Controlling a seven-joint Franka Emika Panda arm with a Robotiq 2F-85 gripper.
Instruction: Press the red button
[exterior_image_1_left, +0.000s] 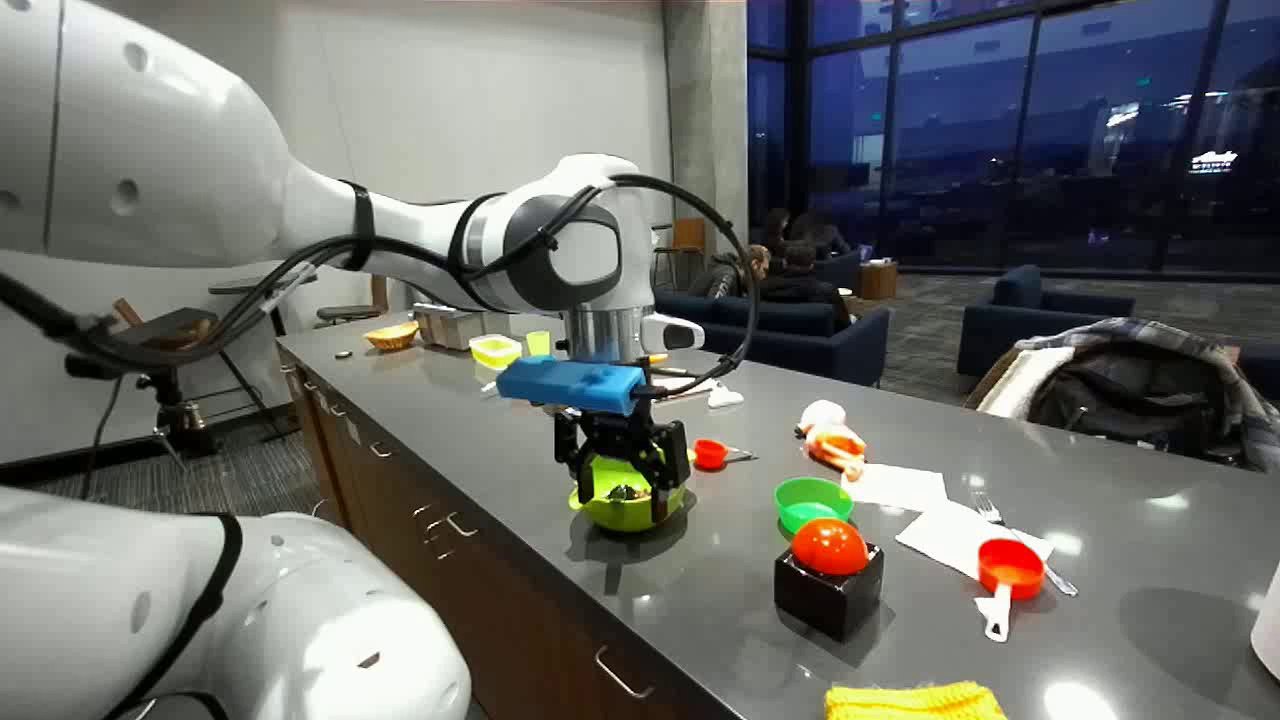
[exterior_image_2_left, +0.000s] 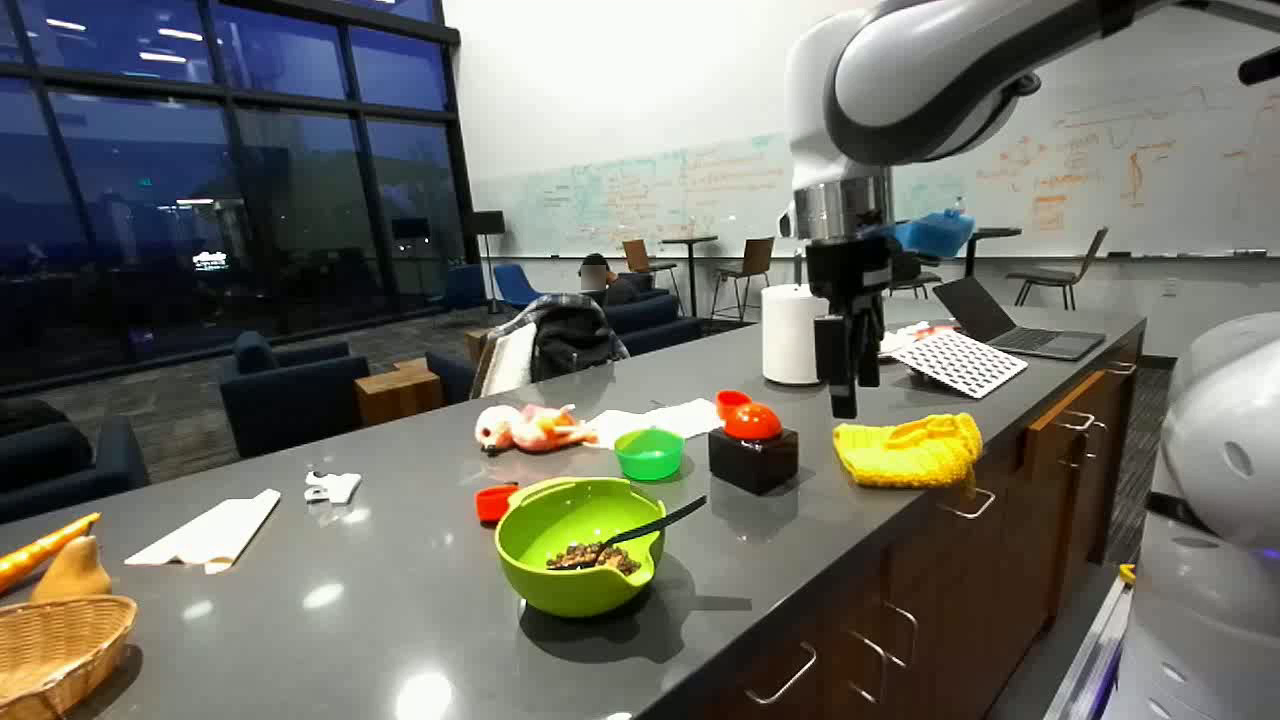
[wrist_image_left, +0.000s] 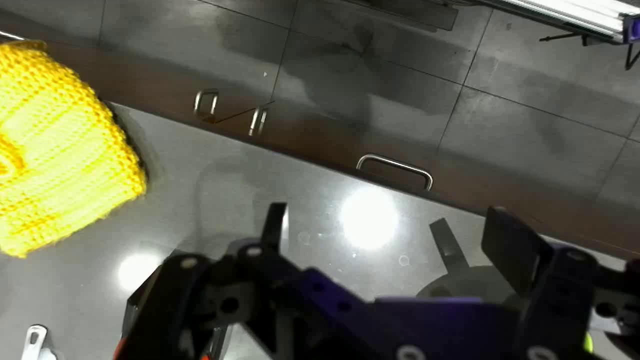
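The red button is a round red dome (exterior_image_1_left: 830, 547) on a black box, standing on the grey counter. It also shows in an exterior view (exterior_image_2_left: 752, 422); in the wrist view it is mostly hidden behind the gripper, with only bits of black and red at the lower left. My gripper (exterior_image_1_left: 624, 490) is in the air above the counter near its drawer-side edge, apart from the button and off to one side of it. It also shows in an exterior view (exterior_image_2_left: 857, 395). In the wrist view the gripper's fingers (wrist_image_left: 389, 220) are spread wide with nothing between them.
A lime bowl (exterior_image_2_left: 580, 545) holds brown bits and a black spoon. A small green bowl (exterior_image_2_left: 649, 455) stands close to the button. A yellow knitted cloth (exterior_image_2_left: 908, 450) lies at the counter edge. A red scoop (exterior_image_1_left: 1010, 568), napkins (exterior_image_1_left: 960, 535) and a plush toy (exterior_image_2_left: 530, 428) lie nearby.
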